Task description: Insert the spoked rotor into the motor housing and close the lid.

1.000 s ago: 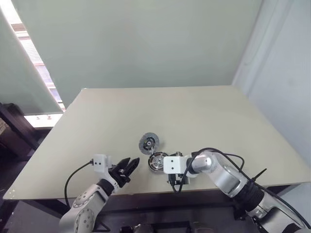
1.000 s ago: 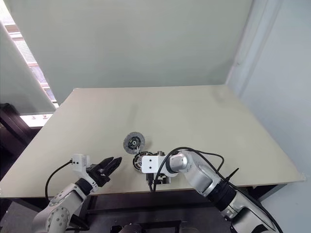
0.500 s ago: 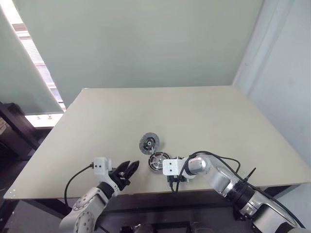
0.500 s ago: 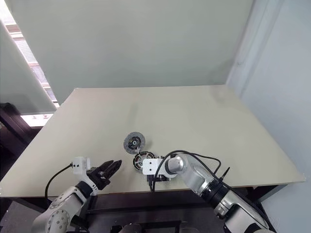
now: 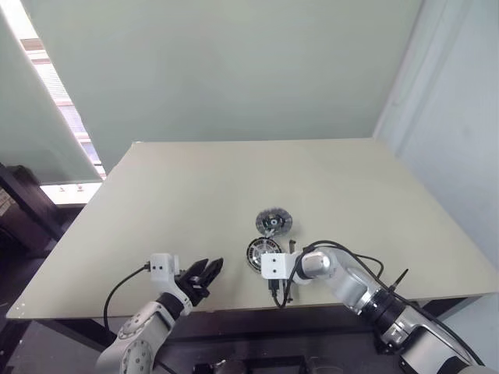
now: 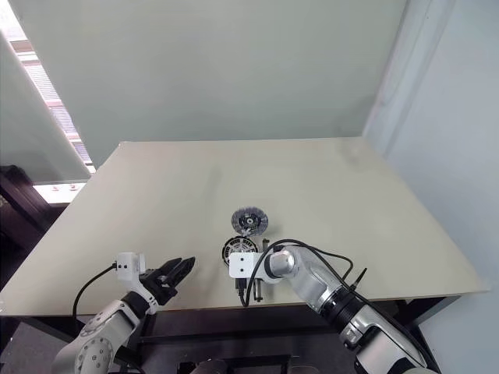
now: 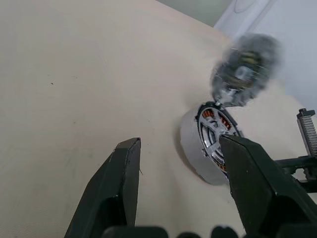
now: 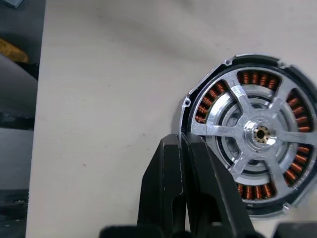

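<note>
we see the right claw point(image 8: 184, 148) pressed together at the rim of the silvery spoked rotor point(image 8: 257, 134), seated in the copper-wound round housing point(image 5: 262, 251) on the beige desk point(image 5: 195, 195); the grey ribbed lid point(image 5: 273, 221) lies just beyond; the left claw point(image 7: 181, 163) is spread, empty.

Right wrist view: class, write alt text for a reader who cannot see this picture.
Two black fingers of the right gripper, pressed shut together, reach to the rim of a round motor housing with copper-brown windings. A silvery spoked rotor sits in it, on a beige table.

Beige table point(image 5: 234, 179) — pale green wall point(image 5: 218, 70)
</note>
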